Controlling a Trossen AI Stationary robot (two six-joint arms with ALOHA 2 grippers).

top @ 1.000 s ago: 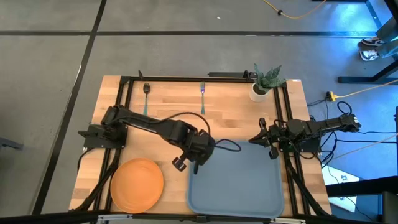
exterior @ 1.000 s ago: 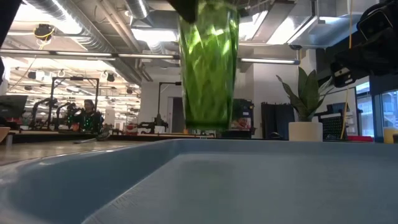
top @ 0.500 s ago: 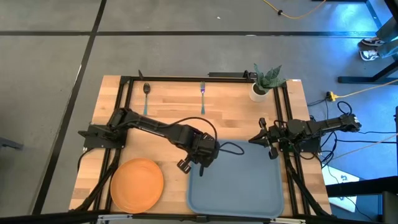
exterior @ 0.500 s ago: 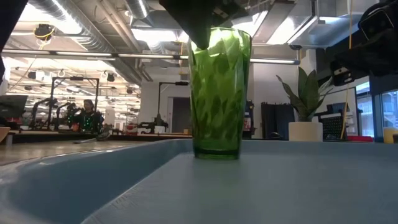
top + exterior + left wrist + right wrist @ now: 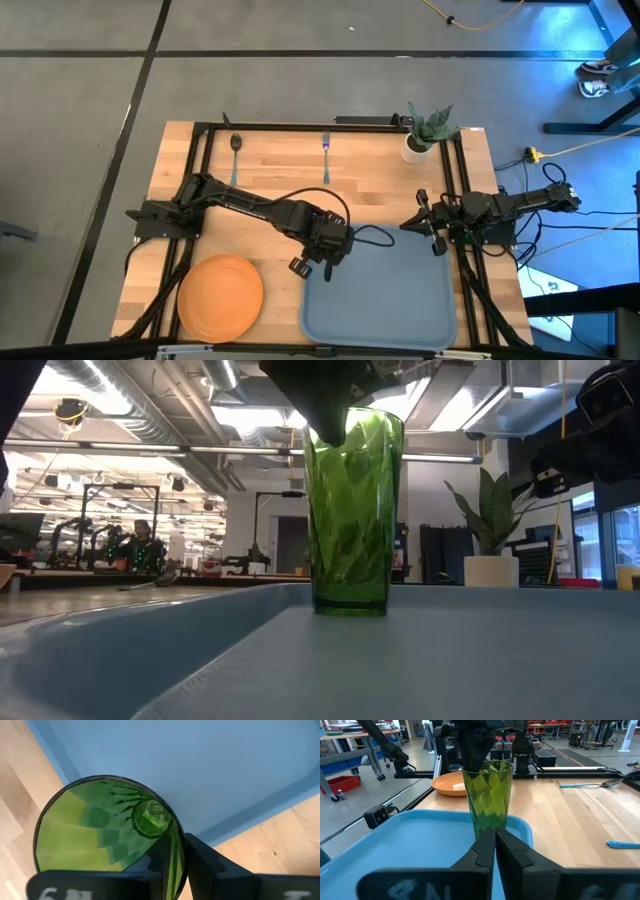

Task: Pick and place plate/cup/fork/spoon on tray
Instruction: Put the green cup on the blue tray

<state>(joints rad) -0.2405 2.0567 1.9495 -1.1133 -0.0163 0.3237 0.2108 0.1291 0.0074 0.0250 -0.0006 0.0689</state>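
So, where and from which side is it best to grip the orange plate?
Grip the plate at its thin rim, coming from above: it lies flat on the table, so only the edge offers a hold. The left claw, beside it at the tray, is nearest.

Two slender black arms of jointed segments, each with a looping black cable. Left end effector (image 5: 322, 262): blocky black housing, cylindrical knob, dark flat fingers. Right end effector (image 5: 424, 224): black, with tapered matte fingers.

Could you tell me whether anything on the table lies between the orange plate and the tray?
Nothing visible does: the plate lies on bare wood directly beside the tray. The left gripper holds the cup at the tray's far left corner.
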